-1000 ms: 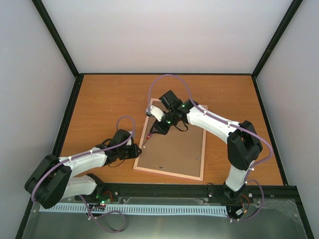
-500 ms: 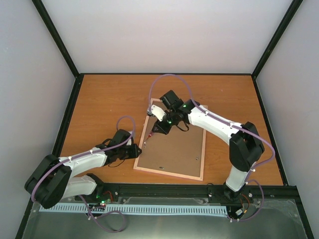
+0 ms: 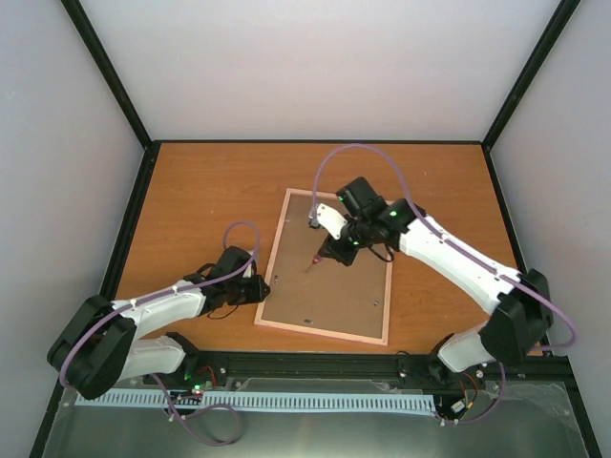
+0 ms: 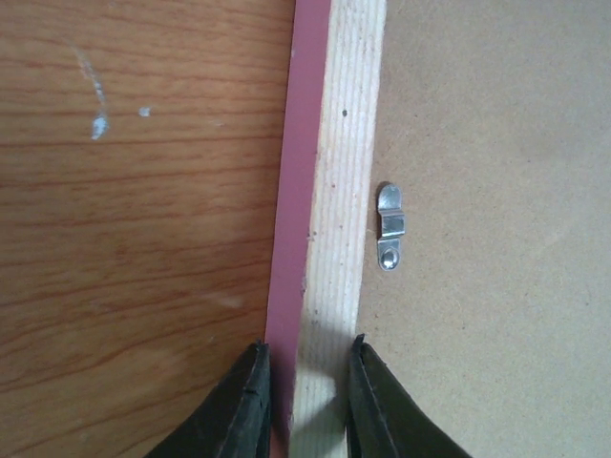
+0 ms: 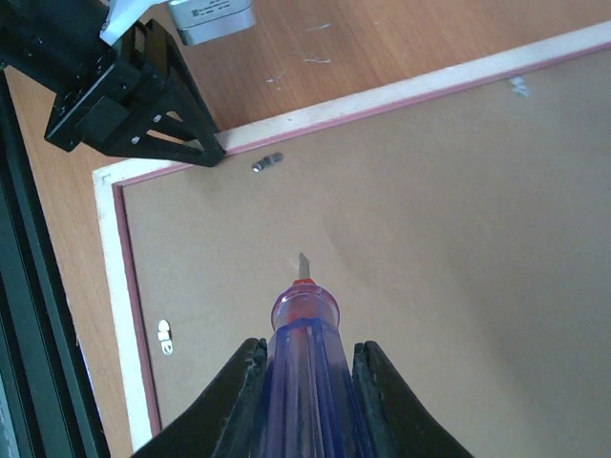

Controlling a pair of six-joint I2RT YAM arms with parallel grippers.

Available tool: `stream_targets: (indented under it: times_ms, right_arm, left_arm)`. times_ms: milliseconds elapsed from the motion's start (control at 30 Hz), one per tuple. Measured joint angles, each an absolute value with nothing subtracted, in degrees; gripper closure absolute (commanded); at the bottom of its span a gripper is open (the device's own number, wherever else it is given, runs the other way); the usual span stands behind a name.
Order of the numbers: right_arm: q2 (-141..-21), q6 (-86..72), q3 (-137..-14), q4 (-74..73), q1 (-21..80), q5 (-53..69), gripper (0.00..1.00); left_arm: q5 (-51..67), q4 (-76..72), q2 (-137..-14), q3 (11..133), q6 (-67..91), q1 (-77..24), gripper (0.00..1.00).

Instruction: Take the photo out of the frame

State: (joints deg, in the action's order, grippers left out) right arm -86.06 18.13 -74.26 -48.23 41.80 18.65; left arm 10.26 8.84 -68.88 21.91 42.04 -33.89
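One frame (image 3: 334,286), one screwdriver (image 5: 304,315), left pincer (image 4: 305,349), right pincer (image 5: 307,351), both clamped

A purple-handled screwdriver (image 5: 305,367) points down over a wooden table (image 3: 196,191).

Mid counter (image 3: 200,191) taken by frame (image 3: 334,286); L fingers (image 4: 243,410) clamp its left rail, R fingers (image 5: 239,401) w/ screwdriver (image 5: 304,377) hover over panel centre. Far & right counter free.
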Motion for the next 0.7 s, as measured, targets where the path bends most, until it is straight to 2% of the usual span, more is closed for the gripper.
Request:
stream_targets:
  times_ms: [100,233,500,700]
  right_arm:
    - [-81.21,18.74,-72.03,-48.16,39.51,18.74,0.97]
    - [-76.01,19.51,-66.85,-46.59,32.64,20.84,0.97]
    - [-68.99,20.29,-53.23,-42.37,23.88,30.17,0.97]
    - [-64.14,20.82,-49.89,-39.2,21.91,35.92,0.97]
  left_arm:
    - [9.5,12.38,-68.88,23.77,41.91,-33.87,0.56]
    - [7.03,16.25,-70.19,29.76,41.43,-33.87,0.47]
    - [3.49,18.33,-85.67,46.96,37.74,-28.97,0.46]
    - [3.64,19.11,-95.29,56.05,34.44,-26.65,0.47]
